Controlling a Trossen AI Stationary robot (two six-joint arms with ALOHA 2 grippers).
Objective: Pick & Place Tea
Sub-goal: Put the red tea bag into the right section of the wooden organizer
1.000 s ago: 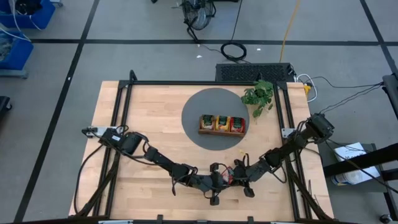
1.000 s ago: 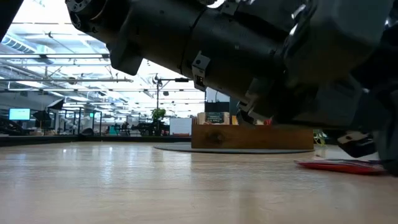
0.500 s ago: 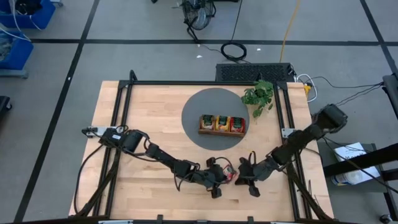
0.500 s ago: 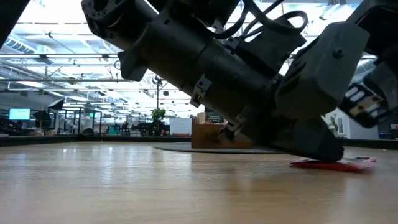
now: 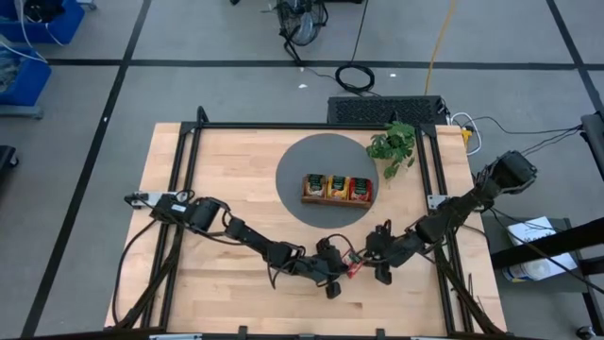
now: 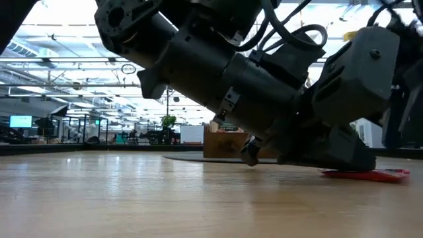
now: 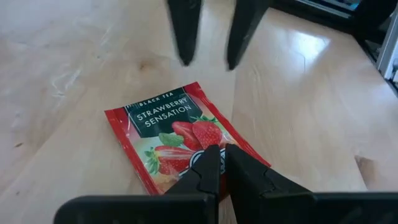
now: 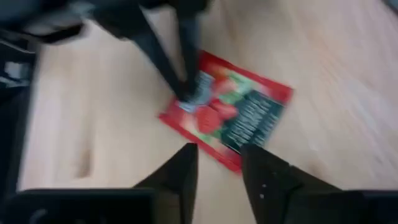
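A red strawberry tea packet (image 7: 174, 134) lies flat on the wooden table near its front edge, and shows as a red patch (image 5: 352, 268) in the high view and as a thin strip (image 6: 370, 175) in the low view. My left gripper (image 7: 222, 152) is shut, its tips down on the packet. My right gripper (image 8: 217, 155) hovers just right of the packet, open, with nothing between its fingers. More tea packets stand in the brown wooden tray (image 5: 337, 188) farther back. My left gripper rests its shut fingertips (image 8: 189, 96) on the packet's picture end (image 7: 196, 149), close to one long edge. It comes slanting down from the table's left. The packet lies flat on the table. Whether any of it is between the fingers, I cannot tell.
The tray stands on a round grey mat (image 5: 302, 161) at the middle of the table. A green leafy plant (image 5: 392, 144) stands at the mat's far right. Dark frame rails (image 5: 184, 170) run along the table's left, far and right sides.
My right gripper has drawn back from the packet, up and toward the table's right edge. My left gripper has sunk onto the packet and shifted slightly toward the far side. The packet has stayed flat on the table.
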